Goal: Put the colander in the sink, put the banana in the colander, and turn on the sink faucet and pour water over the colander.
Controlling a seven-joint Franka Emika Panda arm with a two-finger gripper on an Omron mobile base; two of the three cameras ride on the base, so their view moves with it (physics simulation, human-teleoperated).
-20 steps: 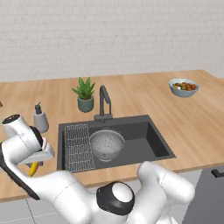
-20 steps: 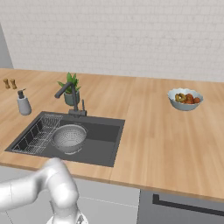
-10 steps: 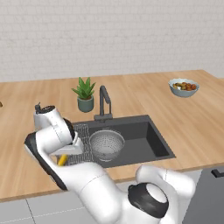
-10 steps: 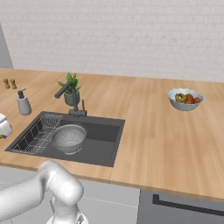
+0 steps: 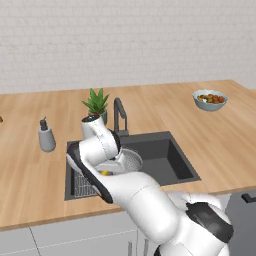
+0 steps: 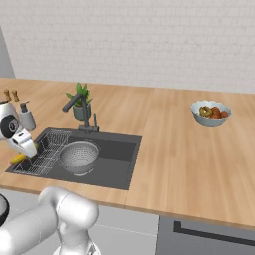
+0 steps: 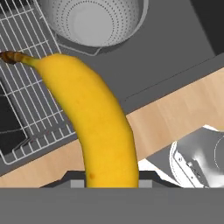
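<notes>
The banana (image 7: pixel 98 127), yellow with a dark tip, runs up the hand view, and my gripper (image 7: pixel 111 177) is shut on its near end. From the right, the banana (image 6: pixel 19 159) hangs under the hand at the sink's left edge, over the wire rack (image 6: pixel 42 154). In the left base view the gripper (image 5: pixel 106 170) holds it just left of the colander (image 5: pixel 132 159). The silver colander (image 6: pixel 78 155) stands empty in the dark sink (image 6: pixel 119 162). The colander (image 7: pixel 96 22) lies beyond the banana's tip. The faucet (image 6: pixel 79 107) stands behind the basin; no water is visible.
A potted plant (image 5: pixel 96 102) stands beside the faucet (image 5: pixel 120 116). A grey soap dispenser (image 5: pixel 46 137) sits left of the sink (image 5: pixel 167 155), with small shakers (image 6: pixel 10 94) further back. A bowl of fruit (image 6: pixel 210 113) rests far right on the wooden counter (image 6: pixel 189 164).
The arm has swung from the counter left of the sink towards the basin, carrying the banana. The hand now hangs over the rack beside the colander.
</notes>
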